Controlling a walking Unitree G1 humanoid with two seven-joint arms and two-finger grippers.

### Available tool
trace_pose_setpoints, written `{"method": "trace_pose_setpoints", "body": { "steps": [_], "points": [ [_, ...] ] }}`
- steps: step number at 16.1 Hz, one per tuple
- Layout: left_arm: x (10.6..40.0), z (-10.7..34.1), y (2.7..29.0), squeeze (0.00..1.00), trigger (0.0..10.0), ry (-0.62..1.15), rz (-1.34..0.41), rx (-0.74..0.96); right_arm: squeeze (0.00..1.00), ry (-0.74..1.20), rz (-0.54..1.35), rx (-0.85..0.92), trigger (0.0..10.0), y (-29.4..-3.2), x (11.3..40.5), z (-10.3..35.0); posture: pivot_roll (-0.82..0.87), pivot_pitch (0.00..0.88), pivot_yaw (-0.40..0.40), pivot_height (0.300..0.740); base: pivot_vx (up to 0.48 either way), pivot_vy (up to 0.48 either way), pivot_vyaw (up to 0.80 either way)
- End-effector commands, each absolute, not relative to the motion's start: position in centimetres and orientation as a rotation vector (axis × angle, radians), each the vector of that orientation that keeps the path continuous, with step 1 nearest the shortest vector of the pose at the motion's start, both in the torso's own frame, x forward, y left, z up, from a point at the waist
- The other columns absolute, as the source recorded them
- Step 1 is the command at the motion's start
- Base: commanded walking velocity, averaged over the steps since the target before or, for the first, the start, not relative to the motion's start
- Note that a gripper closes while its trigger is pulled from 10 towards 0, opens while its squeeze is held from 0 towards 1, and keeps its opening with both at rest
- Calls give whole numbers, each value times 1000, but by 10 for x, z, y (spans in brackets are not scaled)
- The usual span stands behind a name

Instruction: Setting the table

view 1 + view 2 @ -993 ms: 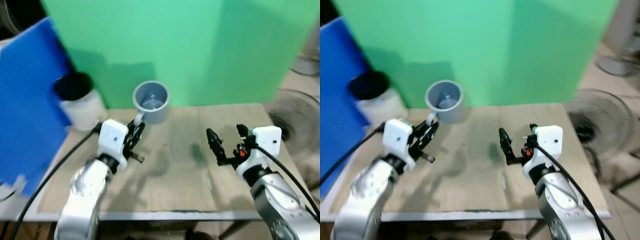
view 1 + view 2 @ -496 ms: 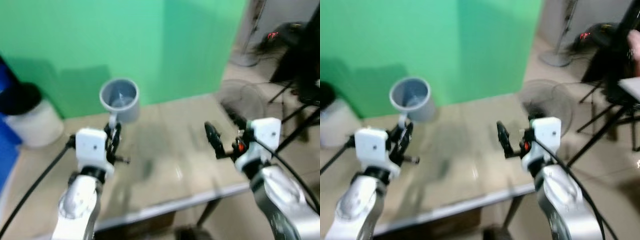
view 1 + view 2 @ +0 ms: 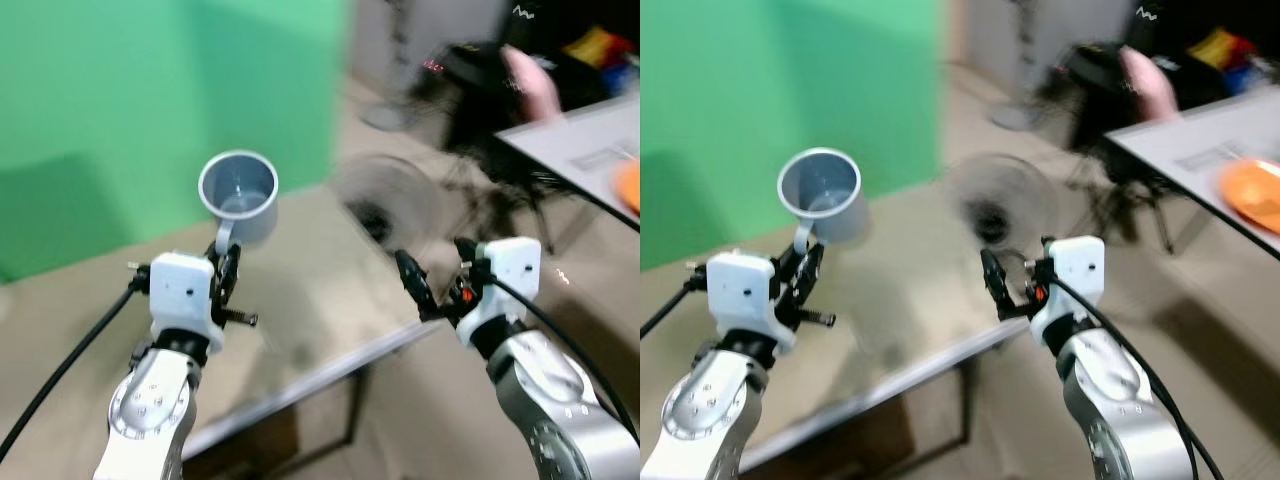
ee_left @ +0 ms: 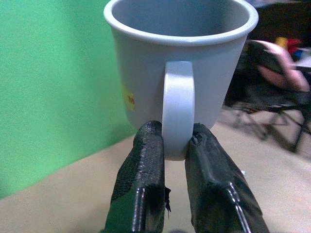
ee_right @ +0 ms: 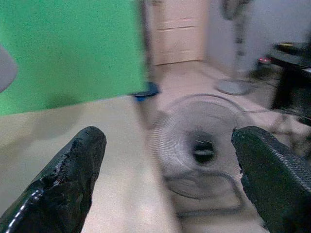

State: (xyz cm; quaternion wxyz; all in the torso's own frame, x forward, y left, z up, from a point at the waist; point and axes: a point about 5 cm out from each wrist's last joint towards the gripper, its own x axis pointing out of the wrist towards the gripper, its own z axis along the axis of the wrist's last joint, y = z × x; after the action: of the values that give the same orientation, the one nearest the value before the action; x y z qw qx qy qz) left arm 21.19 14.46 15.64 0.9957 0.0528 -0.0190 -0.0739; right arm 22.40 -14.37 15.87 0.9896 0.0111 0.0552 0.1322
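**Grey mug gripped by its handle, scene blurred**

Both head views are smearing, so the right half of the frame is reading only roughly: a floor fan [image 3: 385,200] is showing as a soft ring at centre, and a pink object at the upper right is appearing as a pale blurred shape beside a grey table [image 3: 1200,150] carrying an orange dish [image 3: 1255,190], which the right edge is cutting off. A green backdrop [image 3: 150,90] is filling the upper left. The wooden table [image 3: 300,310] is running across the lower left.

The left gripper [image 4: 167,145] is reaching forward at lower left, its two fingers clamping the handle of the grey mug [image 3: 238,195], which is standing upright in the air at centre left. The right gripper [image 5: 170,170] is extending forward at lower right, its fingers spread wide with nothing between them.
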Motion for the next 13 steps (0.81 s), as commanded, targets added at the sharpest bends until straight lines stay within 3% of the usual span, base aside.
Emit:
{"method": "trace_pose_setpoints", "body": {
  "steps": [1,9,13],
  "points": [
    [214,159,138,0,10000,-46,-184,111,0,117,221,18,10000,-151,222,159,-116,0,68,740,0,-274,-800],
    [220,159,138,0,10000,-53,-188,111,0,125,135,11,10000,-163,222,159,-144,0,81,740,0,-274,-800],
    [224,163,142,0,10000,-74,-164,83,0,139,105,-6,10000,-168,229,158,-142,0,76,740,0,0,-800]
  ]
}}
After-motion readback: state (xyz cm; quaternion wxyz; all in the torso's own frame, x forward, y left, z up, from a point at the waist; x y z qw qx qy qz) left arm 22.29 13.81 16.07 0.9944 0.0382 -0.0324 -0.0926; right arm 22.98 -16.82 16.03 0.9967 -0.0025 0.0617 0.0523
